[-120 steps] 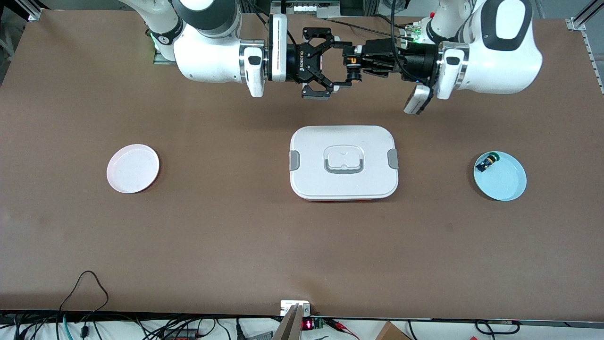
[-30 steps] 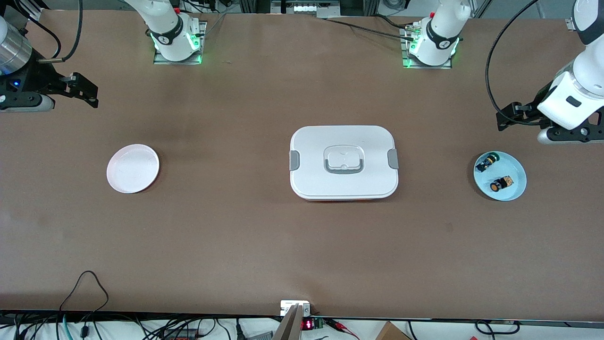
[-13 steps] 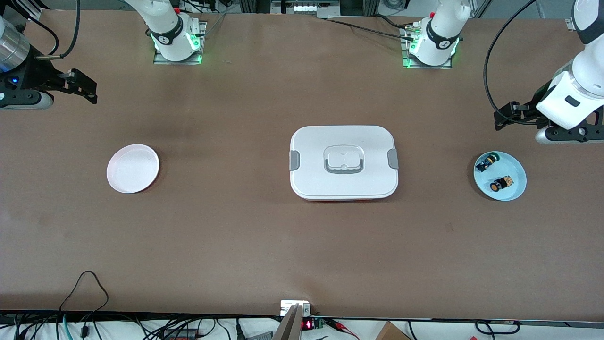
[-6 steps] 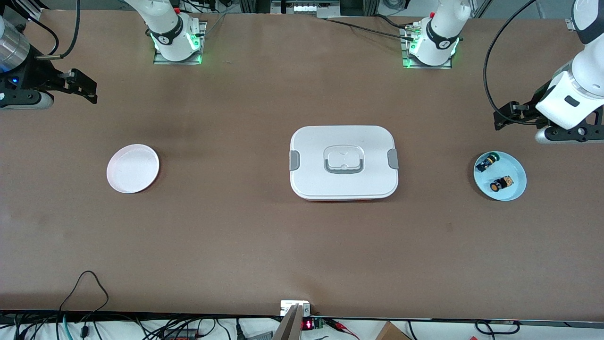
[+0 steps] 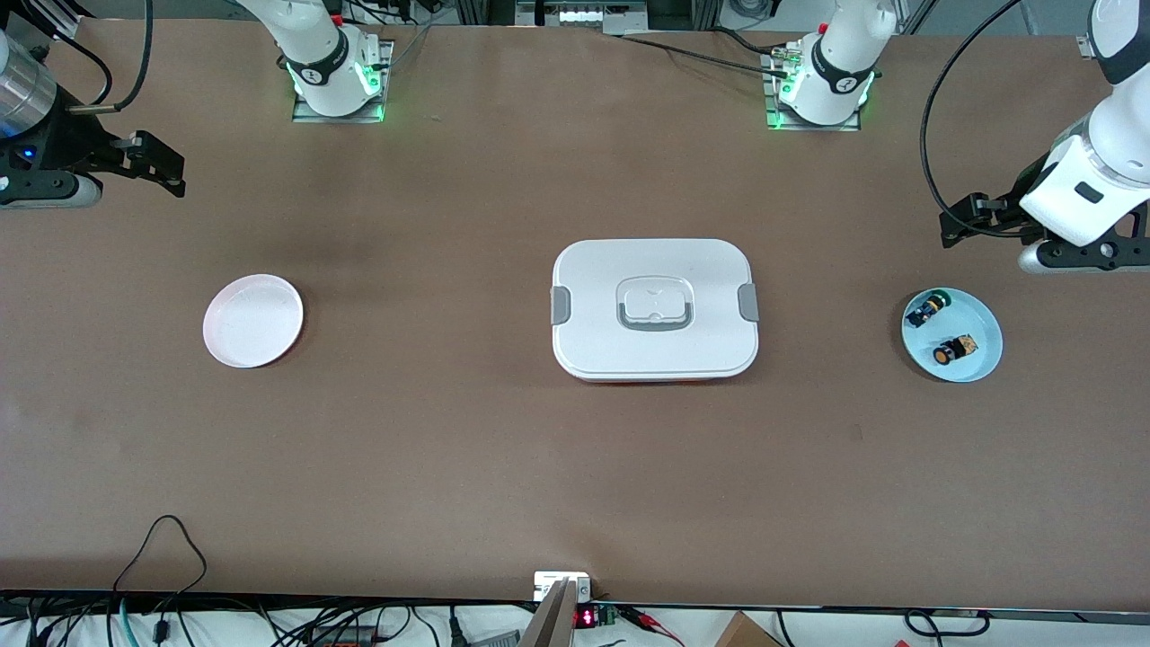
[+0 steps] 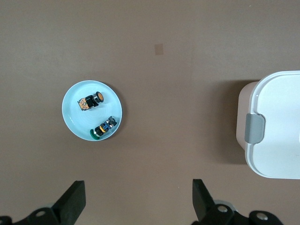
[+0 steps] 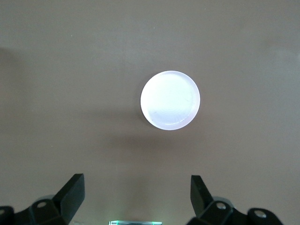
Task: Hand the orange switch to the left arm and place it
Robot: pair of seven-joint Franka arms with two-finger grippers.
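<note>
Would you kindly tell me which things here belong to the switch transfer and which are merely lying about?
Belong to the job:
orange switch, on the blue plate
box
left tool, open
right tool, open

Just lying about:
second switch, sharing the blue plate
white plate

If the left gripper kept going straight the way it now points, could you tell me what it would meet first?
Probably bare table. The left gripper is open and points down, and between its fingertips the left wrist view shows only tabletop. The blue plate with the orange switch sits off that line, though depth is unclear.
</note>
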